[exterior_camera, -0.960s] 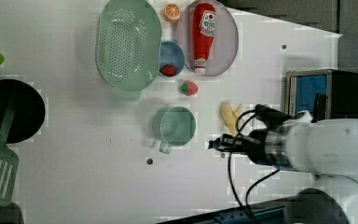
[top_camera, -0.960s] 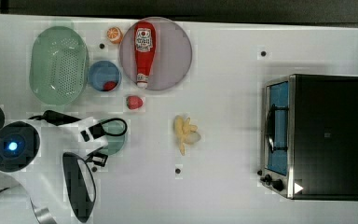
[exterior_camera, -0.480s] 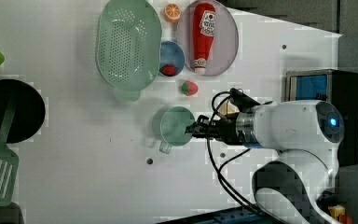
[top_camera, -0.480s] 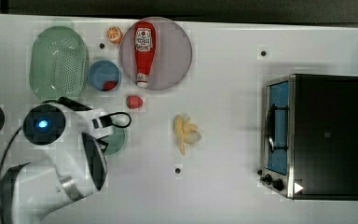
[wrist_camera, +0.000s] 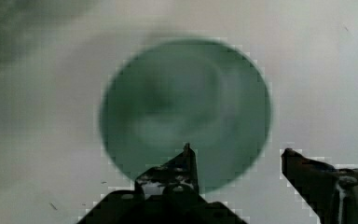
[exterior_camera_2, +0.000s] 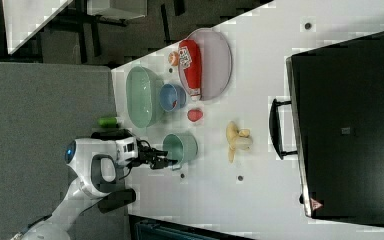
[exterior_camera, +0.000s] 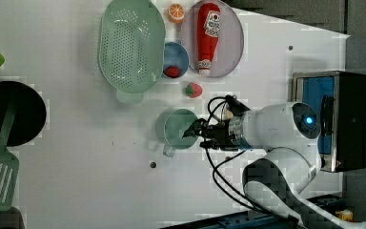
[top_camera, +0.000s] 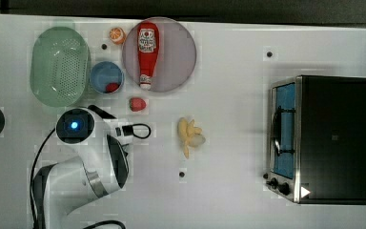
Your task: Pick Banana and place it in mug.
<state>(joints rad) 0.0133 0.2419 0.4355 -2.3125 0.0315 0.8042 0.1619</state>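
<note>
In the top view, going from left to right, a pale-green perforated colander (top_camera: pixel 59 65) sits at the far left of the white counter (top_camera: pixel 228 200), with nothing in it that can be made out. Just to its right is a small blue bowl (top_camera: pixel 106 77) holding one small red item. Beyond that an orange half (top_camera: pixel 116 34) lies near the counter's far edge, and a round lilac plate (top_camera: pixel 159 54) carries a red ketchup bottle (top_camera: pixel 146 53) lying flat with its cap toward the top view's bottom. A strawberry (top_camera: pixel 137 104) lies on the bare counter below the plate.

The robot arm (top_camera: pixel 83 162) covers the mug in the top view. In the left view the mug (exterior_camera: pixel 175 129) stands upright with its handle toward the left view's bottom, and its inside looks empty. The claw (exterior_camera: pixel 194 131) hovers over the mug's right rim in the left view. In the wrist view the two dark fingers (wrist_camera: pixel 179 175) stand well apart with nothing between them, the green mouth of the mug behind them.

The banana (top_camera: pixel 190 136) lies on the open counter, well to the right of the arm in the top view and well apart from the mug. Its long axis runs top to bottom in the top view, a thin end pointing toward the top view's bottom, a whitish patch on its right side.

At the far right stands a toaster oven (top_camera: pixel 321 138); what is behind its door cannot be made out.
</note>
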